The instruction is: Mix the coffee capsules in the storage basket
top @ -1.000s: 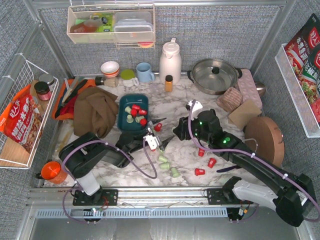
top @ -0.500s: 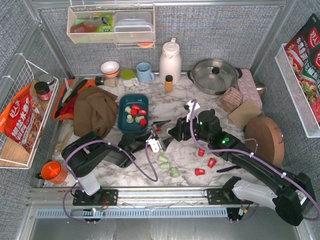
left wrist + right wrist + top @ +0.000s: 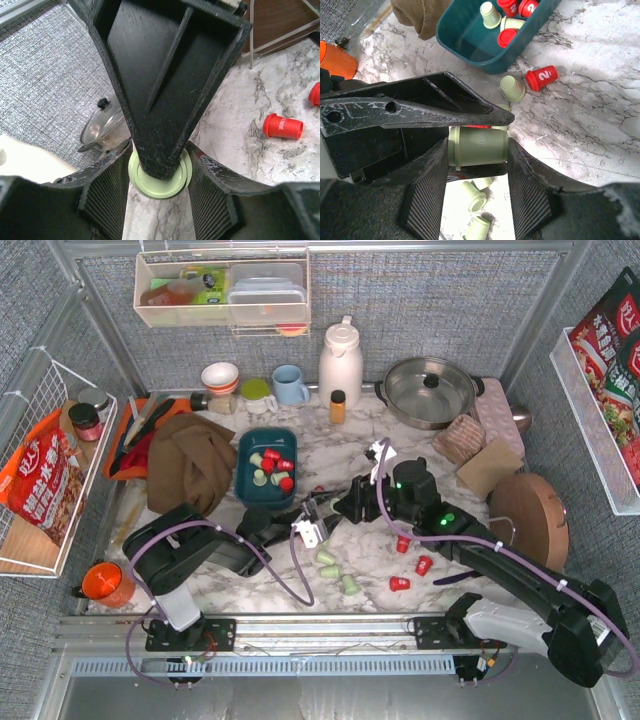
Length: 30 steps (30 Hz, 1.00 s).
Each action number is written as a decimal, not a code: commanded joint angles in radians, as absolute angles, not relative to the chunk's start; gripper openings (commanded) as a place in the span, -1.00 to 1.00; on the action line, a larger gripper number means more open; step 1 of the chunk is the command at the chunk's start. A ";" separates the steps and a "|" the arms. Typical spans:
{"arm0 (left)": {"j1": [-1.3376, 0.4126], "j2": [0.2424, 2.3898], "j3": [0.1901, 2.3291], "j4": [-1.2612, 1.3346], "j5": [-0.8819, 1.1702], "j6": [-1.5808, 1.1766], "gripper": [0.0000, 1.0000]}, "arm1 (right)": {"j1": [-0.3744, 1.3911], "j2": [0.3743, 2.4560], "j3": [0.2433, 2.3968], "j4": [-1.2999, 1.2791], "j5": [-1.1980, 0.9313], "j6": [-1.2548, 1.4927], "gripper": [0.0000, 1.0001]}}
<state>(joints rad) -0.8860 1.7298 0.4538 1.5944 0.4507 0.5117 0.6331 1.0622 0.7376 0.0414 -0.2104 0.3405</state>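
Observation:
My left gripper (image 3: 311, 521) and right gripper (image 3: 331, 509) meet at the table's middle, just right of the teal storage basket (image 3: 242, 466). Both are shut on one pale green capsule (image 3: 480, 146). The left fingers grip it across its rim (image 3: 160, 187), and the right gripper (image 3: 477, 150) clamps it end to end. The basket (image 3: 520, 60) holds several red and green capsules. A red capsule (image 3: 541, 78) and a green one (image 3: 512, 87) lie beside it. Three green capsules (image 3: 330, 571) lie near the front, and three red ones (image 3: 423, 564) lie to the right.
A brown cloth (image 3: 190, 465) lies left of the basket. An amber bottle (image 3: 338, 405), a white jug (image 3: 340, 362) and a lidded pot (image 3: 430, 390) stand at the back. A round wooden board (image 3: 530, 508) is at the right and an orange mug (image 3: 100, 582) at the front left.
My left gripper has closed on the green capsule the right gripper holds. The left arm has barely moved.

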 commanded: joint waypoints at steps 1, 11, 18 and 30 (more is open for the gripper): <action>-0.887 1.724 0.457 1.638 0.479 0.497 0.06 | 0.629 1.073 0.734 0.078 -0.216 0.352 -0.23; -0.887 1.740 0.452 1.642 0.423 0.498 -0.26 | 0.620 1.044 0.740 0.043 -0.192 0.347 0.15; -0.838 1.739 0.438 1.649 0.104 0.378 -0.31 | 0.612 0.954 0.736 -0.041 -0.062 0.278 0.29; -0.542 1.621 0.656 0.894 -0.227 -0.090 -0.27 | 0.617 1.076 0.733 -0.048 -0.109 0.225 0.29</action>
